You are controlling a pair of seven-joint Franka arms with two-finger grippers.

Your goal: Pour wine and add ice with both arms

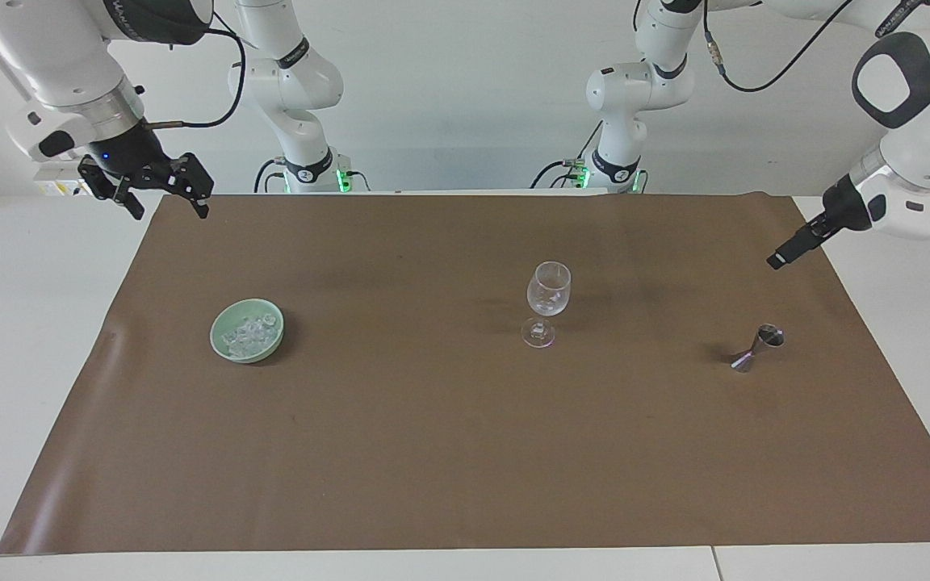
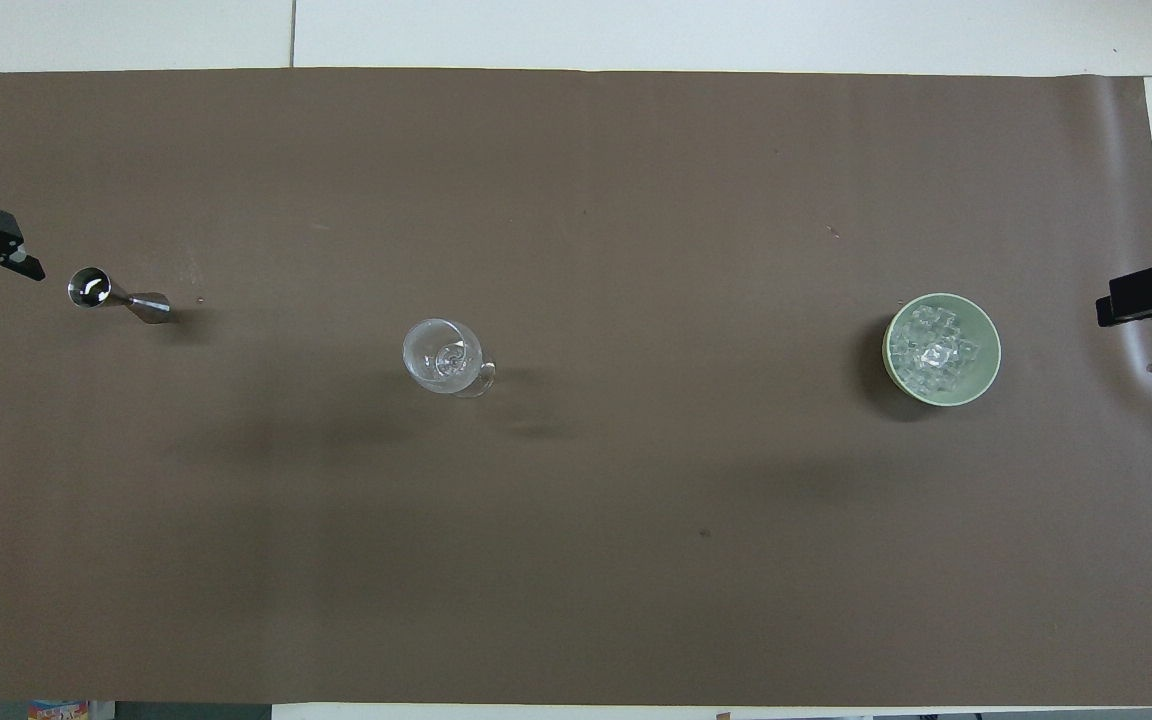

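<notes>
Left end effector hangs released above the mat's edge, measuring cup just below it. Right end effector waits released; ice bowl nearby.

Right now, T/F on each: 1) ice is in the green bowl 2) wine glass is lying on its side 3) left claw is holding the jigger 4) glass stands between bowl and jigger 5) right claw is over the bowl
1) The ice is in the green bowl. True.
2) The wine glass lies on its side. False: it stands upright on the brown mat.
3) The left claw holds the jigger. False: it is open, in the air, apart from the jigger.
4) The glass stands between bowl and jigger. True.
5) The right claw is over the bowl. False: it hangs at the mat's short edge, open, holding nothing.
</notes>
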